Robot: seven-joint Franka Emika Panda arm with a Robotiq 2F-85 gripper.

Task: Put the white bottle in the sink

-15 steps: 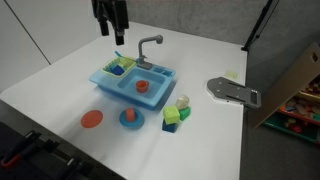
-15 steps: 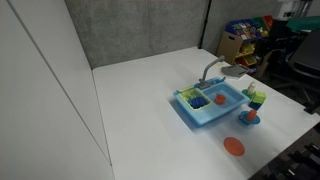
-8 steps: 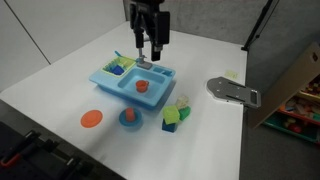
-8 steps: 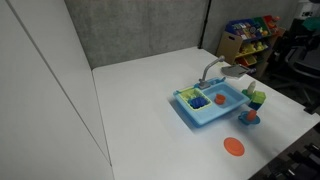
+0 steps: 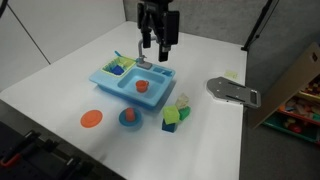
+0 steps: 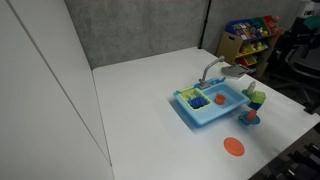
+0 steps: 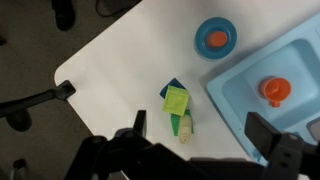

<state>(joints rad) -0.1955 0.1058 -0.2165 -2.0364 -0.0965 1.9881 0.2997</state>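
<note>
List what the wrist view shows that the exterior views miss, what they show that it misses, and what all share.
Wrist view only: the white table at its rounded corner, with dark floor and black legs beyond. Exterior views only: the grey curved faucet, a flat orange disc, a grey flat object. Shared: the tiny off-white plastic bottle, green cube, round blue dish with orange centre, light blue plastic sink and open gripper.
</note>
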